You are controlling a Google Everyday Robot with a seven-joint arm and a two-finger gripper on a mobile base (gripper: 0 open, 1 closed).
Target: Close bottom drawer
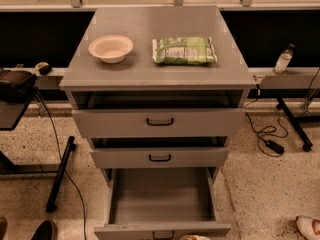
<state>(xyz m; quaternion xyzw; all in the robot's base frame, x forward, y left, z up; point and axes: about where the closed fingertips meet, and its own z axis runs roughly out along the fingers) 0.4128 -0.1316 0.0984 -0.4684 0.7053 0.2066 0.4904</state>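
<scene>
Pincer (195, 237): only a pale sliver shows at the bottom edge of the view, just in front of the lowest front panel and right of its handle; I cannot tell whether it is apart or together.
Bottom drawer (162, 199): lowest of three in the grey cabinet, pulled far out toward the camera, with its plain grey interior in full view. Its front panel is cut off by the bottom edge, and the small black handle (163, 234) is partly seen.
Floor: speckled. A white shoe (307, 226) lies at the lower right corner and a dark shoe (42, 230) at the lower left. A black cable with an adapter (274, 145) lies to the cabinet's right.
Middle drawer (160, 157): out a little, with a dark gap above its front.
Top drawer (159, 121): also out a little, with the widest front and a black handle at its centre.
Left side: a black stand leg (60, 174) slants across the floor beside the cabinet.
Tabletop (150, 76): grey, carrying a pale bowl (111, 48) on the left and a green packet (184, 50) lying flat on the right, near each other but apart.
Far right: a small clear bottle (283, 59) stands on a ledge beyond the cabinet.
</scene>
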